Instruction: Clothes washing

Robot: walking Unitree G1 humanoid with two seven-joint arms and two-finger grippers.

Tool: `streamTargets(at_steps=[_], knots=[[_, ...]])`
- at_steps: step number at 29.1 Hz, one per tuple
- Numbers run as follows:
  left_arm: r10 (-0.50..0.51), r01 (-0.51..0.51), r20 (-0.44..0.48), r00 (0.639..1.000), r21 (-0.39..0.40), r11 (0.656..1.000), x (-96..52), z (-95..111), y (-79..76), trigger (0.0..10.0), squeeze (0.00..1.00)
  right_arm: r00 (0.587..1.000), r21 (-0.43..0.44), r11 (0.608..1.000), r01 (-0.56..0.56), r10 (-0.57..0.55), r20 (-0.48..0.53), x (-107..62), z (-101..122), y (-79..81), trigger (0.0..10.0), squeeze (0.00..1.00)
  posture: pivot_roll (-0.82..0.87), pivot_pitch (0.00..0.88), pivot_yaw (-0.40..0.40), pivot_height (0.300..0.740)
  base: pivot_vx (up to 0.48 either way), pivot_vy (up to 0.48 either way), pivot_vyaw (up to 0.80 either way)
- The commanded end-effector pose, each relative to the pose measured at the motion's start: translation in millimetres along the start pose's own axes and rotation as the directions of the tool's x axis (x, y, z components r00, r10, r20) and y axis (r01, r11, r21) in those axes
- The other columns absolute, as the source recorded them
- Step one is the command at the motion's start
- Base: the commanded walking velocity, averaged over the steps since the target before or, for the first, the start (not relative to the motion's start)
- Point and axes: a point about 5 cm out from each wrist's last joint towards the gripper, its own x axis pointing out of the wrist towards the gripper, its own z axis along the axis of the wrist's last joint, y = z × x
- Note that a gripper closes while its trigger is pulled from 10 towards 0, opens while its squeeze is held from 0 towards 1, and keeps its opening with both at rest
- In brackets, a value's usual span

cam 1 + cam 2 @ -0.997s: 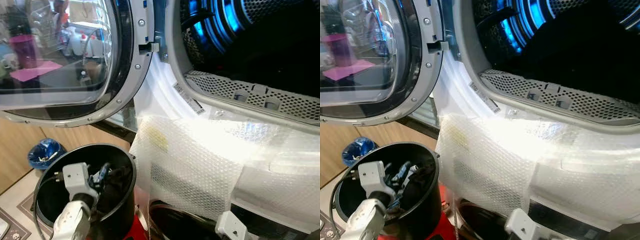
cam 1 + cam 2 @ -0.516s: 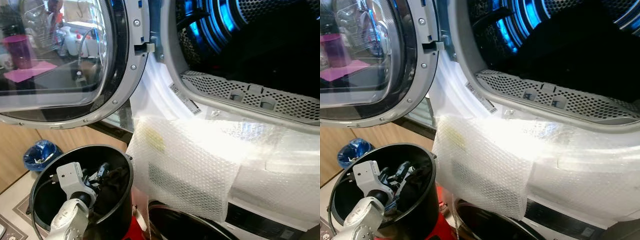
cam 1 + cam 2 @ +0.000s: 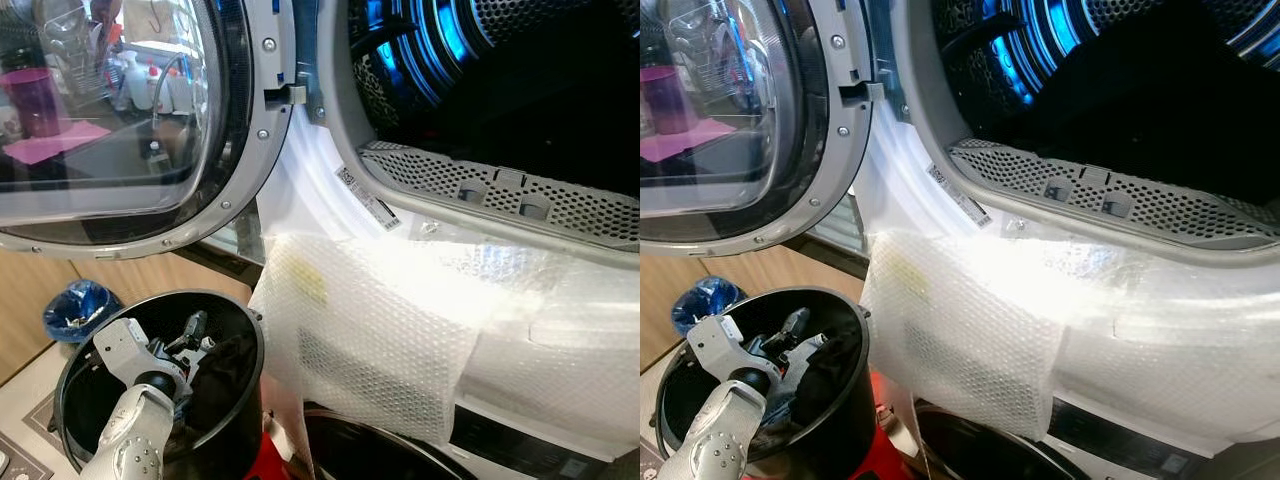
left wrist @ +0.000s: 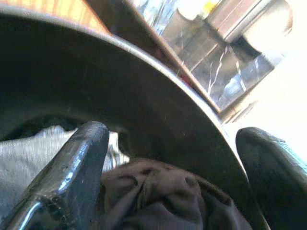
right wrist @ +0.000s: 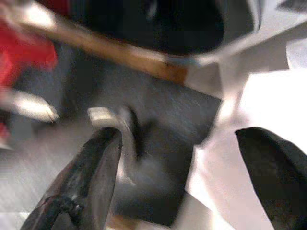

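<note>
A black bucket [image 3: 247, 335] stands on the floor below the open washer door, with dark clothes [image 3: 222, 362] inside. My left gripper [image 3: 190, 333] reaches into the bucket, open, just above the clothes. In the left wrist view its fingers [image 4: 72, 175] straddle a dark brown garment [image 4: 158, 196] beside a grey one [image 4: 29, 153], with nothing held. The washer drum [image 3: 520, 90] gapes dark with blue light inside. My right gripper [image 5: 177, 172] is open in its blurred wrist view, low near the machine's white front.
The round glass door [image 3: 110, 110] hangs open at the left. Bubble wrap [image 3: 400, 330] covers the washer front below the drum. A blue bag [image 3: 75, 308] lies by the wooden wall behind the bucket. Something red [image 3: 262, 462] shows beside the bucket.
My left wrist has swung left inside the bucket, fingers still open over the clothes. The view has shifted slightly, and the right wrist housing has dropped below the picture's lower edge.
</note>
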Motion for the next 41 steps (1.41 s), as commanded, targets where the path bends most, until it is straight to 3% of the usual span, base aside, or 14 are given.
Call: streamTargets(at_steps=[1, 3, 7, 9, 10, 14, 15, 16, 21, 24, 27, 32, 41], knots=[[0.032, -0.033, -0.024, 0.999, -0.026, 0.999, -0.7, -2, 3.9, 10.0, 1.00, 0.999, 0.040, 0.999, 0.025, -0.026, 0.031, 0.6, 7, -2.6, 10.0, 0.00, -0.09, 0.031, 0.038, 0.740, 0.000, 0.000, 0.00], [0.035, -0.035, -0.025, 0.999, -0.026, 0.999, -1.1, -3, 4.5, 10.0, 1.00, 0.999, 0.057, 0.998, 0.031, -0.033, 0.034, 0.7, 9, -3.5, 10.0, 0.00, -0.09, 0.031, 0.038, 0.740, 0.000, 0.000, 0.00], [0.068, -0.073, -0.053, 0.996, -0.103, 0.992, -1.5, -10, 6.8, 10.0, 1.00, 0.998, 0.041, 0.998, 0.042, -0.044, 0.041, 1.1, 11, -3.4, 10.0, 0.00, -0.08, 0.023, 0.028, 0.740, 0.000, 0.000, 0.00], [0.069, -0.077, -0.071, 0.995, -0.117, 0.990, 3.7, -12, 3.1, 10.0, 1.00, 0.998, 0.081, 0.996, 0.045, -0.047, 0.031, 1.3, 10, -3.7, 10.0, 0.00, -0.07, 0.024, 0.025, 0.740, 0.000, 0.000, 0.00], [0.082, -0.100, -0.106, 0.991, -0.171, 0.980, 7.3, -16, 1.1, 10.0, 1.00, 0.999, 0.069, 0.997, 0.032, -0.034, 0.038, 1.3, 11, -2.0, 10.0, 0.00, -0.07, 0.025, 0.020, 0.740, 0.000, 0.000, 0.00], [0.078, -0.100, -0.149, 0.986, -0.150, 0.984, 12.3, -22, -4.8, 10.0, 1.00, 0.999, 0.055, 0.998, 0.032, -0.033, 0.028, 1.3, 8, -0.4, 10.0, 0.00, -0.08, 0.026, 0.022, 0.740, 0.000, 0.000, 0.00], [0.070, -0.090, -0.165, 0.984, -0.116, 0.989, 12.7, -23, -6.5, 10.0, 0.02, 0.999, 0.049, 0.998, 0.030, -0.031, 0.020, 1.3, 7, 0.1, 10.0, 0.00, -0.08, 0.026, 0.022, 0.740, 0.000, 0.000, 0.00], [0.064, -0.073, -0.196, 0.979, -0.041, 0.996, 13.6, -27, -10.1, 10.0, 0.00, 1.000, 0.016, 1.000, 0.021, -0.022, 0.011, 1.2, 5, 1.5, 10.0, 0.00, -0.08, 0.024, 0.021, 0.740, 0.000, 0.000, 0.00], [0.050, -0.076, -0.240, 0.970, -0.099, 0.992, 17.0, -29, -18.4, 10.0, 0.00, 1.000, -0.022, 1.000, 0.021, -0.021, 0.010, 1.0, 4, 2.1, 10.0, 0.00, -0.08, 0.025, 0.021, 0.740, 0.000, 0.000, 0.00], [0.118, -0.158, -0.291, 0.949, -0.116, 0.981, 15.9, -34, -14.2, 10.0, 0.00, 1.000, -0.052, 0.999, 0.012, -0.012, 0.000, 0.9, 1, 3.6, 10.0, 0.00, -0.08, 0.025, 0.019, 0.740, 0.000, 0.000, 0.00], [0.180, -0.203, -0.307, 0.934, -0.045, 0.978, 13.7, -34, -6.6, 10.0, 0.00, 1.000, -0.060, 0.998, 0.008, -0.008, -0.003, 0.9, 1, 4.1, 10.0, 0.00, -0.08, 0.020, 0.023, 0.740, 0.000, 0.000, 0.00], [0.223, -0.257, -0.350, 0.910, -0.052, 0.965, 10.7, -37, -1.1, 10.0, 0.00, 1.000, -0.076, 0.997, -0.003, 0.002, -0.006, 0.7, -1, 6.0, 10.0, 0.00, -0.08, 0.010, 0.033, 0.740, 0.000, 0.000, 0.00], [0.180, -0.225, -0.438, 0.881, -0.053, 0.973, 11.4, -42, -9.9, 10.0, 0.00, 1.000, -0.110, 0.994, 0.009, -0.009, 0.004, 0.7, 0, 5.7, 10.0, 0.00, -0.09, 0.000, 0.046, 0.740, 0.000, 0.000, 0.00]])
